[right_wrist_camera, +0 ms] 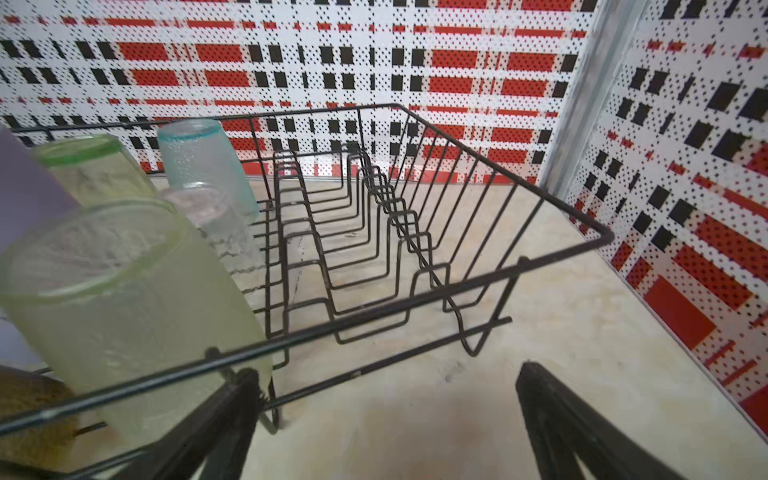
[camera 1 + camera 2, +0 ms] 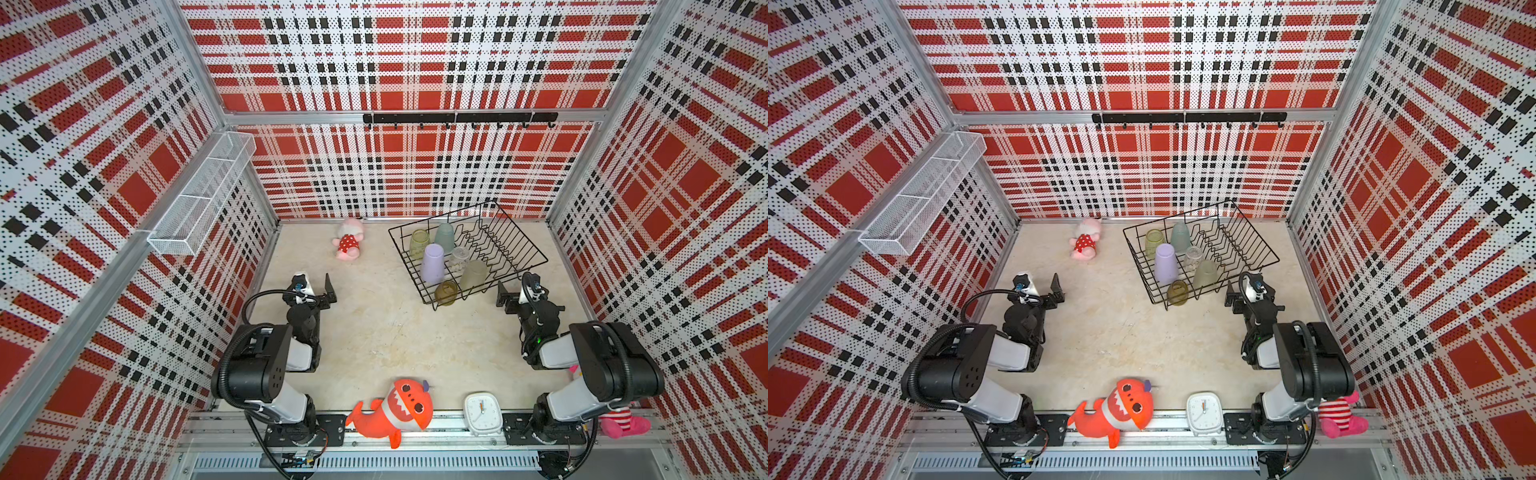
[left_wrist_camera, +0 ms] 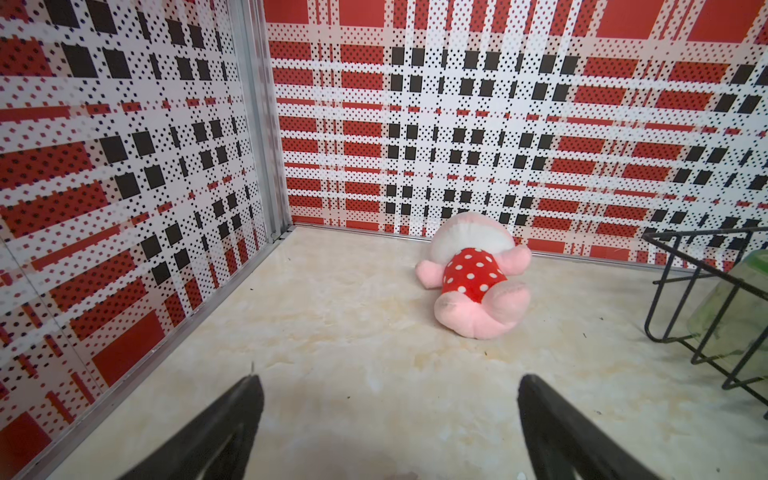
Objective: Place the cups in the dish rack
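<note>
Looks like the job is pretty much wrapped up: all six cups are packed into the dish rack [image 2: 521, 231], which is set at the far right of the table. The lilac cup [image 2: 432, 264], translucent green cup [image 2: 419, 243], pale teal cup [image 2: 444, 238], clear glass [image 2: 459, 259], frosted yellow-green cup [image 2: 473, 276] and amber cup [image 2: 446, 292] are bunched in the rack's left half, most seemingly mouth-down for draining. The divider prongs are left bare. The left gripper [image 3: 388, 380] is held wide apart over bare table, nothing in it. The right gripper [image 1: 388, 372] is likewise spread and empty, just beside the rack's near corner. No cup is seen outside the rack, so nothing's left to grab, probably.
</note>
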